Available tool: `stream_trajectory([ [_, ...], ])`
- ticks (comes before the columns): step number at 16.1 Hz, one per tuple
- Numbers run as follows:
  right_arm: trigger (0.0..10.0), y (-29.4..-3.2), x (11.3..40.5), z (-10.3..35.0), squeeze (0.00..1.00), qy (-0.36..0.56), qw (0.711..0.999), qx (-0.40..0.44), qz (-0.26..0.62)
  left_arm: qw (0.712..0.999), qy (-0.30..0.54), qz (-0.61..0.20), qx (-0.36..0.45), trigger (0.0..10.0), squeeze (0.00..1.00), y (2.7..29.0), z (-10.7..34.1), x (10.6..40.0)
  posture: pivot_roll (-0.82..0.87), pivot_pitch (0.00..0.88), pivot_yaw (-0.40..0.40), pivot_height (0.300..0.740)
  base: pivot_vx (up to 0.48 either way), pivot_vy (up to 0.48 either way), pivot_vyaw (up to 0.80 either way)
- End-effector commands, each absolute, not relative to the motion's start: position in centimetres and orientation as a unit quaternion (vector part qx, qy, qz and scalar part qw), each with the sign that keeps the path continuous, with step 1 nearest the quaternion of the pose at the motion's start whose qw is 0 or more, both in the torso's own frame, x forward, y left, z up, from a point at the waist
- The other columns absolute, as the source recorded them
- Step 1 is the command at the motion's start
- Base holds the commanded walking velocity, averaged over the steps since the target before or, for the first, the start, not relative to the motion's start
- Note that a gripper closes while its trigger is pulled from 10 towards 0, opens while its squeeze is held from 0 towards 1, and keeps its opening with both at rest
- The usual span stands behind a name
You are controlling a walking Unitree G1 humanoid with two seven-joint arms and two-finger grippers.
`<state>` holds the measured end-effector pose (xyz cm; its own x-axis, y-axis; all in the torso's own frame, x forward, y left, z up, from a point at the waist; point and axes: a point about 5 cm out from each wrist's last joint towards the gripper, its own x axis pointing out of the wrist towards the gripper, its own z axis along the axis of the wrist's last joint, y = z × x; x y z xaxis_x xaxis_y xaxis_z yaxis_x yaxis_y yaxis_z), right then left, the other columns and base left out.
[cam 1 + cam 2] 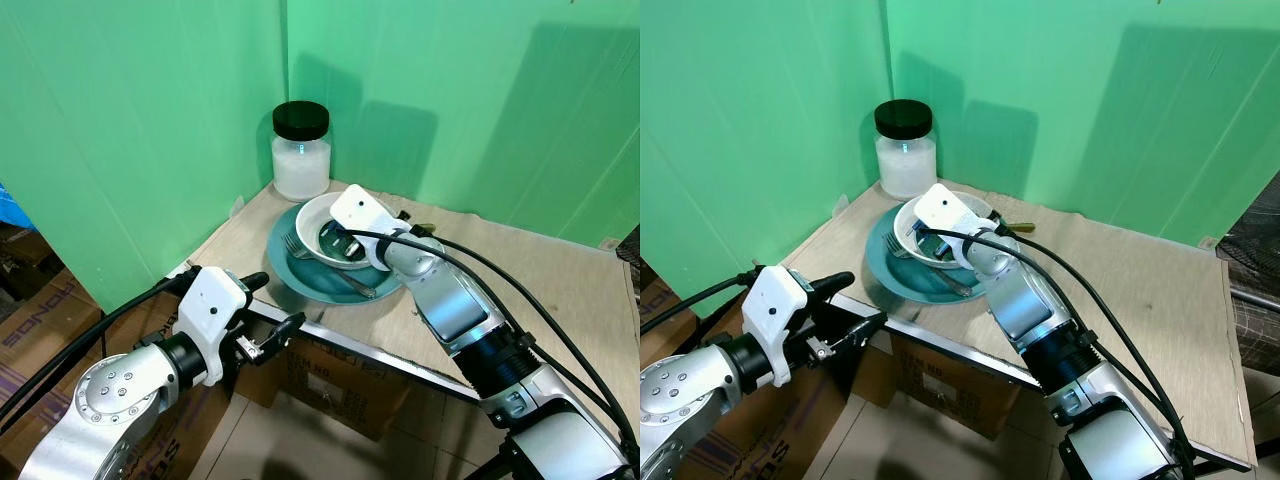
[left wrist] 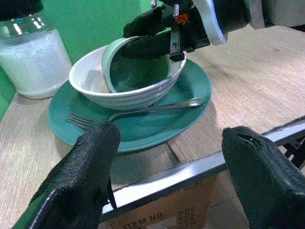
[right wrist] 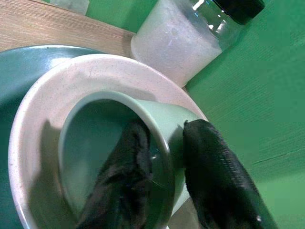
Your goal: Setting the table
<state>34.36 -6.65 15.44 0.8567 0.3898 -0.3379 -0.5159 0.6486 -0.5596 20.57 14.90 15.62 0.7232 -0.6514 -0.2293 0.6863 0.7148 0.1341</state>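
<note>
In the corner where two green walls (image 1: 150,120) meet stands a wooden table (image 1: 540,290) with a metal front edge, and cardboard boxes (image 1: 330,385) sit on the floor below it. Near the table's back corner lies a teal plate (image 1: 300,275), and on it a white bowl (image 2: 90,88), with a fork (image 2: 143,110) resting on the plate just beside the bowl, its tines pointing towards the wall. Behind the plate, close to the corner, stands a glass jar (image 1: 301,150) with a black lid, full of something white.

The right gripper (image 3: 164,186) reaches over the plate and pinches the rim of a pale green cup (image 3: 114,157), one black finger inside it and the other pressed against its outer wall. The cup is tilted on its side within the white bowl, its mouth turned outward towards the table's front edge.

The left gripper (image 1: 268,308) hovers off the front edge of the table, higher than the tabletop and apart from the plate, its two fingers (image 2: 81,176) spread wide with nothing between them.
</note>
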Motion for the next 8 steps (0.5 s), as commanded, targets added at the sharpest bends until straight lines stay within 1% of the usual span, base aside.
stream_trajectory([
  [1, 0.0, -6.91, 34.82, 16.0, 0.0, 0.088, 0.904, -0.338, 0.247, 0.919, 0.084, -0.371, 0.107, 10.0, 0.0, 14.71, 15.63, 20.62, -0.02, 0.0, 0.008, 0.74, 0.0, 0.0, 0.0],
  [8, 0.0, -7.34, 35.07, 15.93, 0.0, 0.089, 0.903, -0.342, 0.243, 0.918, 0.077, -0.374, 0.111, 10.0, 0.0, 14.32, 16.14, 21.11, -0.03, 0.0, 0.015, 0.74, 0.0, 0.0, 0.0],
])
